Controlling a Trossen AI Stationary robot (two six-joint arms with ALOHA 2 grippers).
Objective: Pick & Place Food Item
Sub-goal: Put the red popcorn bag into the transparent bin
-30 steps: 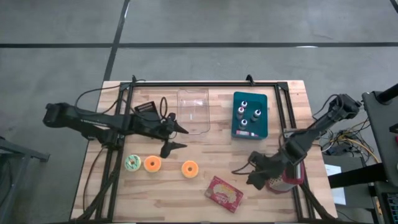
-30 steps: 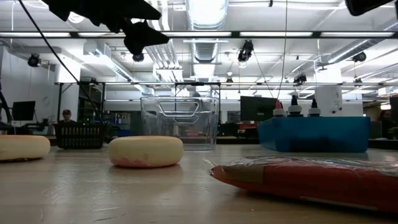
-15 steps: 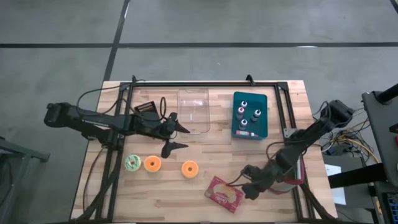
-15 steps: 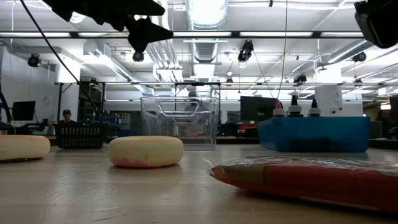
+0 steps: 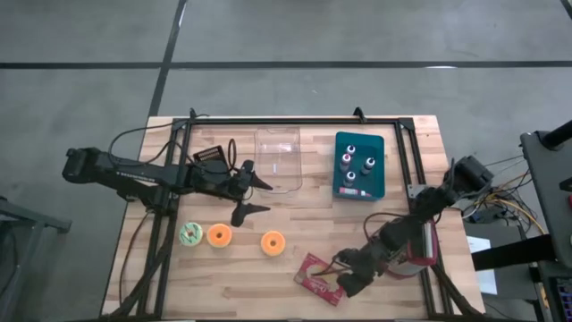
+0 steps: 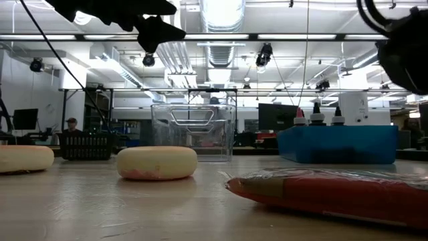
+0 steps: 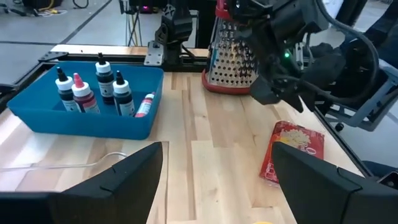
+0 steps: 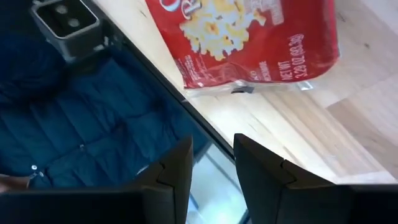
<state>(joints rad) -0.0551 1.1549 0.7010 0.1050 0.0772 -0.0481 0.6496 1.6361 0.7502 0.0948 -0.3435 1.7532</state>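
- The right gripper (image 5: pixel 344 284) hovers at the near-right edge of the red popcorn bag (image 5: pixel 319 278), its fingers (image 8: pixel 171 171) parted with nothing between them; the reach looks in hand, the grasp not yet made.
- The bag lies flat on the table (image 5: pixel 420 148) by the front edge, right of centre, well apart from the clear bin (image 5: pixel 278 159) at the back.
- Judged from here, the next move calls for bringing the jaws down astride the bag's edge before closing, since the packet is thin and lies flat.
- The left gripper (image 5: pixel 259 197) waits spread wide and empty above mid-table, near the bin.
- The right wrist view shows the bag's printed face and the table edge; the high view alone gives the whole layout, with three doughnuts (image 5: pixel 273 242) in a row and the blue tray (image 5: pixel 360 165) of bottles.
- The left wrist view shows a metal grater (image 7: pixel 231 57) standing behind the right arm.
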